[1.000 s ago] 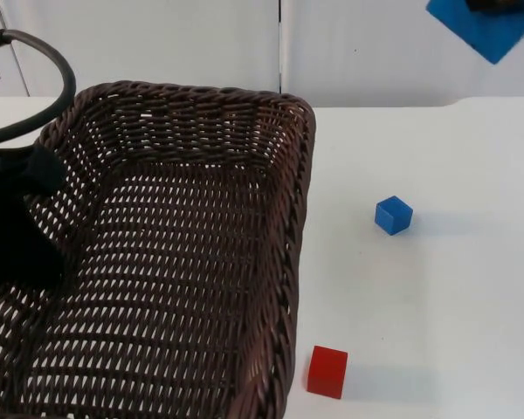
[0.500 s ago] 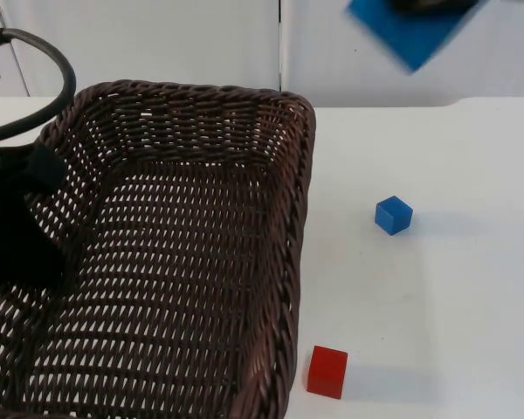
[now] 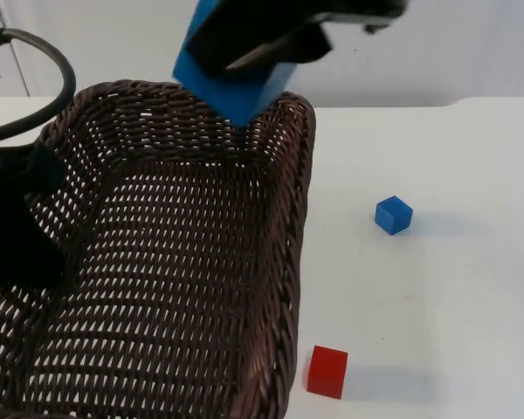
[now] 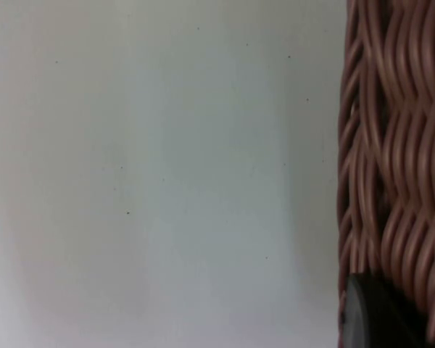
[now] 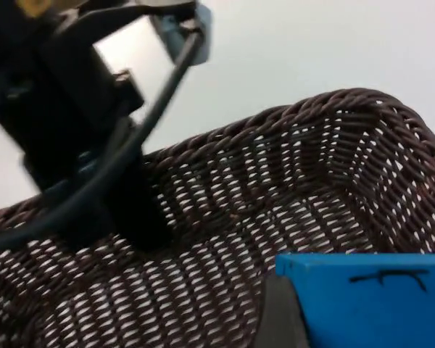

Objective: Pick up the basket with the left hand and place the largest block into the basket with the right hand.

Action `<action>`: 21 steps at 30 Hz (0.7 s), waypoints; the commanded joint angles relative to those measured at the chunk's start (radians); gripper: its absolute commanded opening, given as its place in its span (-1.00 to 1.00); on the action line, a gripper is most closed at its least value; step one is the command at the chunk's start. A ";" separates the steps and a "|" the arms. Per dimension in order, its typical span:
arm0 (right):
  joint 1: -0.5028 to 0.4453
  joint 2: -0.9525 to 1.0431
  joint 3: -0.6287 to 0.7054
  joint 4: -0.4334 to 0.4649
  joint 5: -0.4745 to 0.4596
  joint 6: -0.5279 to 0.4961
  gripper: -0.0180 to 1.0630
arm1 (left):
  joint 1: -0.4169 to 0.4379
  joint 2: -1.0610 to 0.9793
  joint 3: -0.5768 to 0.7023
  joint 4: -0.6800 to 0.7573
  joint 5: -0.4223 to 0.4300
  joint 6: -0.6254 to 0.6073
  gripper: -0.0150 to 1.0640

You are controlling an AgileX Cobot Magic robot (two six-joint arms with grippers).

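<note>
A dark brown wicker basket (image 3: 175, 262) rests on the table's left side, my left gripper (image 3: 26, 209) shut on its left rim; the weave (image 4: 391, 159) runs beside the black fingertip (image 4: 373, 315). My right gripper (image 3: 271, 39) is shut on the large blue block (image 3: 231, 83), holding it tilted above the basket's far rim. In the right wrist view the large blue block (image 5: 370, 297) hangs over the basket's inside (image 5: 225, 239), with the left arm (image 5: 80, 123) beyond it.
A small blue cube (image 3: 393, 215) sits on the white table (image 3: 454, 288) right of the basket. A red cube (image 3: 327, 372) lies near the basket's front right corner. The grey partition wall (image 3: 140, 44) closes off the back.
My right gripper has carried the large blue block leftward and down, from the upper right corner to above the basket's far rim. The basket and left arm have not moved.
</note>
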 commanded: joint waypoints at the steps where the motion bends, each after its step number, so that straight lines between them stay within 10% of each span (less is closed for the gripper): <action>1: 0.006 0.031 -0.030 0.005 -0.014 -0.009 -0.97 | -0.002 -0.013 0.000 -0.032 0.000 -0.005 -0.98; 15: 0.006 0.219 -0.100 0.011 0.000 -0.009 -0.94 | -0.002 -0.013 0.000 -0.032 -0.002 -0.005 -0.98; 21: 0.006 0.240 -0.100 0.016 0.004 -0.007 -0.47 | -0.002 -0.013 0.000 -0.032 -0.002 -0.005 -0.98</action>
